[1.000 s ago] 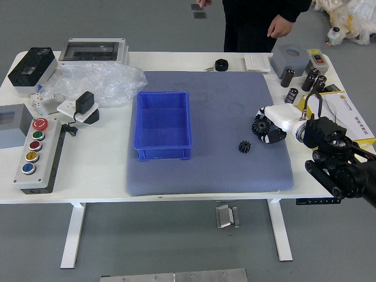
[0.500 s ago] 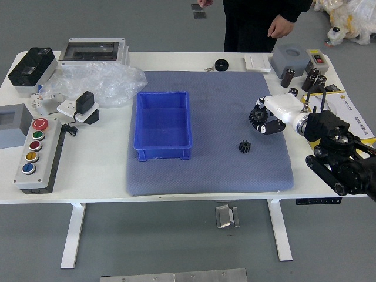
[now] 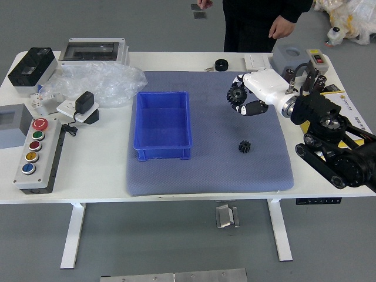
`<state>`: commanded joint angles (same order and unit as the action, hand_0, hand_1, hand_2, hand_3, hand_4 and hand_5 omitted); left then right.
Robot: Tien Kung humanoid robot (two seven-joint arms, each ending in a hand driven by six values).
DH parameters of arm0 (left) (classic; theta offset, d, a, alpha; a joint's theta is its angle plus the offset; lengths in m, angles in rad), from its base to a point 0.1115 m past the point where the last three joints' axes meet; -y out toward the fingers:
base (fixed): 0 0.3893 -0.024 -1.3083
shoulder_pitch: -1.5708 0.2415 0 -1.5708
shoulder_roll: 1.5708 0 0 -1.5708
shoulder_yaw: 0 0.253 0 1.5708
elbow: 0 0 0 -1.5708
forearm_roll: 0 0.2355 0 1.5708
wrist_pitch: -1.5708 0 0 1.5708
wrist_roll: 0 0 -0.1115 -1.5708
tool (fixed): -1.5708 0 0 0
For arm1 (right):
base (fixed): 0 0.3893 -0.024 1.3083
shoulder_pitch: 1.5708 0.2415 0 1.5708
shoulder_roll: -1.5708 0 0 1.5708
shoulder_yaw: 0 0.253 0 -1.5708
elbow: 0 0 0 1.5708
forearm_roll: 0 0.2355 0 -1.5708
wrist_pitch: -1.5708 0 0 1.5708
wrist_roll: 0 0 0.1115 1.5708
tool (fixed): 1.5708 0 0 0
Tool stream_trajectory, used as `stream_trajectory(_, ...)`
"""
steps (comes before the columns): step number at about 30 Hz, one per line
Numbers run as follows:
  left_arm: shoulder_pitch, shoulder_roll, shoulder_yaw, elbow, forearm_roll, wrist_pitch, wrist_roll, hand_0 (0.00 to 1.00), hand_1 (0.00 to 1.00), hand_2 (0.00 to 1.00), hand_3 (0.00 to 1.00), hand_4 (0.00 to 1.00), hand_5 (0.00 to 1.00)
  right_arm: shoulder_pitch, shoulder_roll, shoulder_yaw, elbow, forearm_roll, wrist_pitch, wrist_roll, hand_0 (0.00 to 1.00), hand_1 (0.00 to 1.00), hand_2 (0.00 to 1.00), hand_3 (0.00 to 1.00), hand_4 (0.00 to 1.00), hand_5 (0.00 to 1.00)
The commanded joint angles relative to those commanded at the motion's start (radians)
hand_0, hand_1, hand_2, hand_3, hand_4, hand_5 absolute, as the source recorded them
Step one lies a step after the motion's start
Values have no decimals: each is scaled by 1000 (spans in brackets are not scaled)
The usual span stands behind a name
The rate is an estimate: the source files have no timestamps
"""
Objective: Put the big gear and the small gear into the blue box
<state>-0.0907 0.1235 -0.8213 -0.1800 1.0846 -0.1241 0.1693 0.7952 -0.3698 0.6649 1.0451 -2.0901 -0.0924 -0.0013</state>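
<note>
My right hand [image 3: 249,97] reaches in from the right over the grey-blue mat, its fingers closed on the big black gear [image 3: 237,94], which hangs above the mat to the right of the blue box. On the mat below the hand lies the small black gear [image 3: 244,146]. The blue box [image 3: 163,153] stands on the mat's left part, and no gear shows inside it. My left hand is out of view.
A button panel [image 3: 42,157], clear plastic wrap [image 3: 100,82] and small devices are at the left. Dark cylinders, a black tape roll [image 3: 221,64] and a yellow-edged box [image 3: 352,117] lie at the back and right. A person stands at the far side, hands off the table.
My right hand has lifted the big gear and carried it left and toward the far side, closer to the blue box. The small gear and box have not moved.
</note>
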Motion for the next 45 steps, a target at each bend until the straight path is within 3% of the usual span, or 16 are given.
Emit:
stream_trajectory(9, 0, 6, -7, 0, 10, -1, 0, 867, 851, 823, 837, 709, 302, 62, 101, -48, 19, 2, 7, -15, 536, 471, 522, 610, 525, 289)
stream_trajectory(17, -2, 8, 0, 0, 15, -2, 2, 868, 851, 823, 837, 709, 302, 66, 232, -55, -42, 11, -4, -12, 539, 474, 522, 612, 526, 287)
stream_trajectory(21, -5, 6, 3, 0, 16, -3, 3, 867, 851, 823, 837, 708, 302, 52, 275, -63, -75, 18, -7, -9, 532, 474, 530, 621, 536, 287)
stream_trajectory(26, -7, 4, 4, 0, 17, -3, 4, 867, 851, 823, 837, 708, 302, 36, 299, -63, -106, 28, 14, -11, 532, 474, 530, 621, 536, 287)
stream_trajectory(27, -7, 3, 4, 0, 17, -3, 4, 867, 851, 823, 837, 709, 302, 34, 301, -59, -111, 28, 21, -11, 593, 556, 625, 709, 821, 489)
stream_trajectory(32, -10, 0, 5, 0, 18, -3, 4, 867, 851, 823, 837, 709, 302, 31, 309, -34, -127, 28, 58, -8, 593, 556, 625, 709, 821, 489)
stream_trajectory(33, -10, 0, 5, 0, 18, -3, 4, 867, 851, 823, 837, 708, 302, 31, 310, -30, -128, 28, 62, -7, 664, 640, 742, 915, 942, 616)
stream_trajectory(44, -11, 0, 5, 0, 19, -4, 4, 867, 851, 822, 837, 709, 302, 34, 312, 1, -120, 34, 82, -1, 678, 657, 801, 947, 975, 649)
stream_trajectory(45, -11, 0, 6, 0, 18, -4, 4, 867, 851, 823, 837, 709, 301, 32, 305, 7, -112, 34, 79, -1, 648, 613, 743, 848, 954, 609)
